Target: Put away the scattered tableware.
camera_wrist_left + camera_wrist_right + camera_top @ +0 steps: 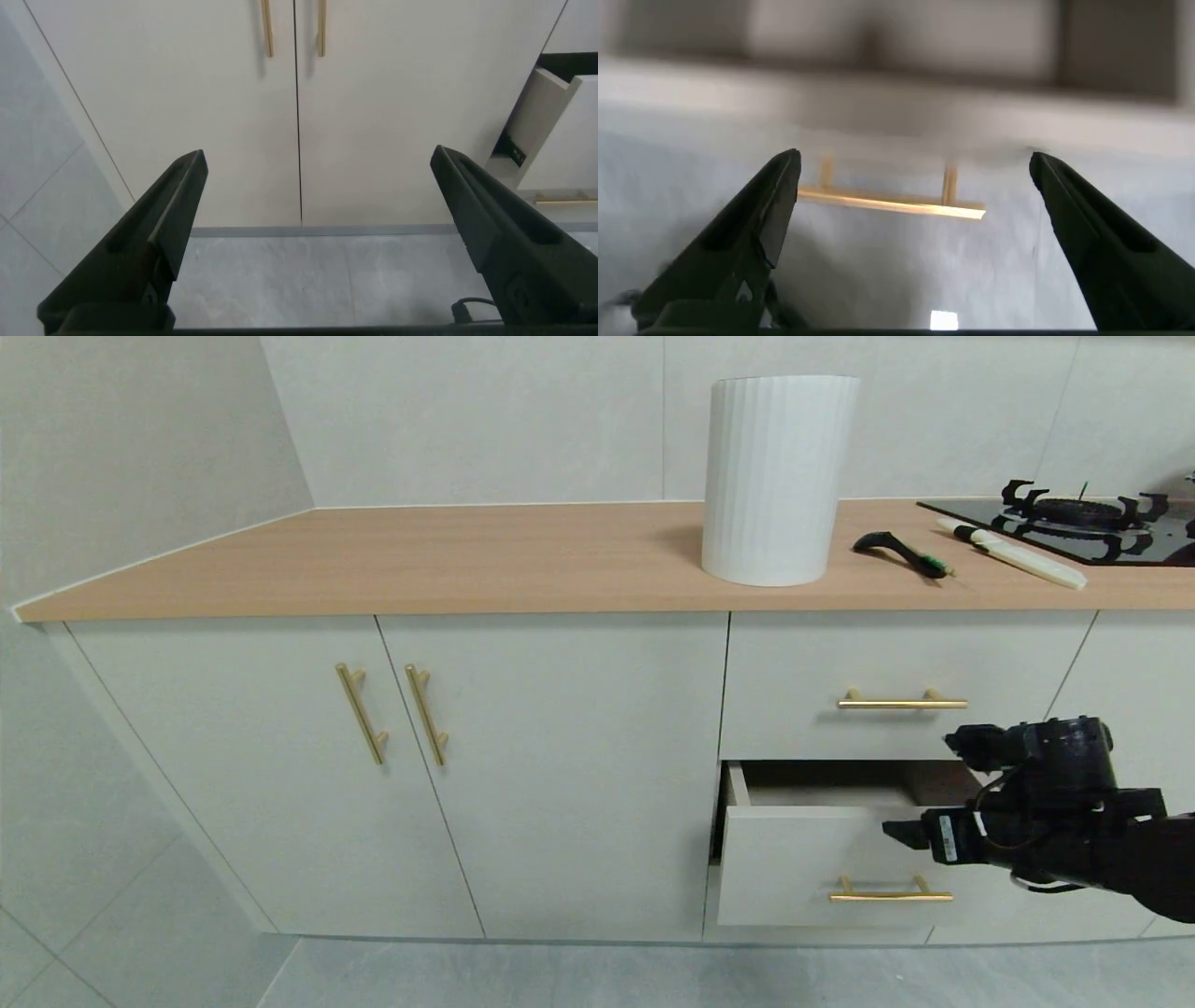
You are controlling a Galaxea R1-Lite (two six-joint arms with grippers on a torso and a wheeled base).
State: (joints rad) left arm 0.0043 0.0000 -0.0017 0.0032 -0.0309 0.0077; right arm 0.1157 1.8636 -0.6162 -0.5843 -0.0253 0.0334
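The right gripper (913, 166) has its jaws spread wide with nothing between them. It faces the pale front of the lower drawer (803, 859), and the slim gold bar handle (892, 203) sits just past the fingertips, roughly centred in the gap. In the head view that drawer is partly out, showing a dark opening under the closed upper drawer. What is inside cannot be made out.

The left gripper (318, 157) is also wide open and holds nothing. It hangs low, looking at the two pale cabinet doors and the grey floor tiles.

The scattered tableware lies well above the drawer on the wooden worktop (467, 560). A black-handled utensil (901, 549) lies just beside a long cream-coloured knife (1013, 553), both between the tall white ribbed cylinder (775, 476) and the black glass hob (1074, 523).

The step in hand looks like readying the drawer to take these pieces. The opening seems rather shallow for dropping in the long knife, so the robot may do well to close on the middle of the bar and pull straight out, level, so the drawer does not skew. It should then free the jaws fully before lifting the arm. When rising to the worktop, the arm needs to clear the counter's front edge. The thin, flat pieces call for a low, narrow pinch across the handle.
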